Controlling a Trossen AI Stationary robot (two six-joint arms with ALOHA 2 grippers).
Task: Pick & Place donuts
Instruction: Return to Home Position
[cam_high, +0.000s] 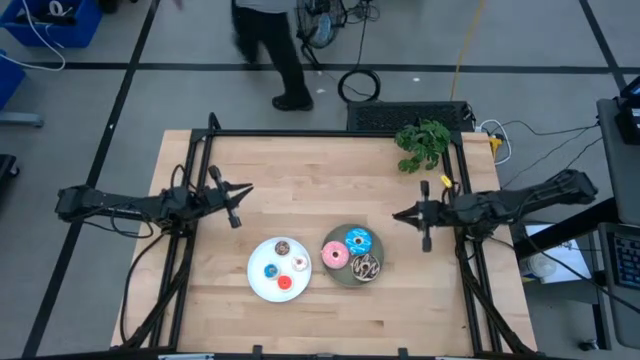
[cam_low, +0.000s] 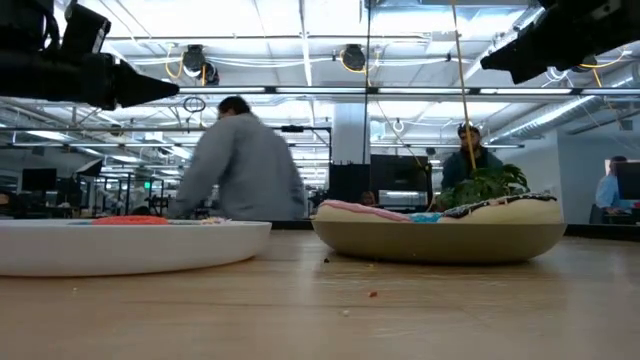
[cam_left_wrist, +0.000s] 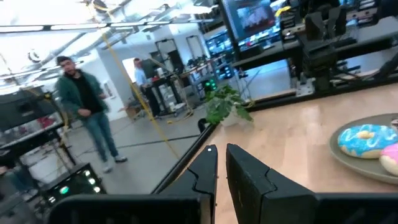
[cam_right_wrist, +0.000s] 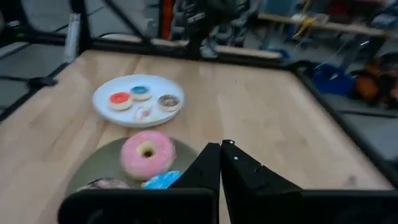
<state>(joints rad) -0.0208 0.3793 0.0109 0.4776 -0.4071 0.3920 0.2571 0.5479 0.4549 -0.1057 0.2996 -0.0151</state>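
Note:
A grey plate (cam_high: 343, 275) near the table's middle holds the three larger donuts: pink (cam_high: 335, 256), blue sprinkled (cam_high: 358, 240) and dark chocolate (cam_high: 365, 267). To its left, a white plate (cam_high: 256, 280) carries the tiny donuts: red (cam_high: 284, 283), blue (cam_high: 270, 270), brown (cam_high: 282, 247) and whitish-pink (cam_high: 299, 263). My left gripper (cam_high: 245, 188) hovers slightly open over the table's left part, far from both plates. My right gripper (cam_high: 397, 214) hangs shut in the air just right of the grey plate and holds nothing. In the right wrist view, the pink donut (cam_right_wrist: 147, 154) lies ahead of the shut fingers (cam_right_wrist: 221, 146).
A green potted plant (cam_high: 422, 143) stands at the far right corner. Black frame rails (cam_high: 330, 133) run along the table's far and side edges. Bare wood (cam_high: 320, 330) lies in front of the plates. A person (cam_high: 270, 40) walks beyond the far edge.

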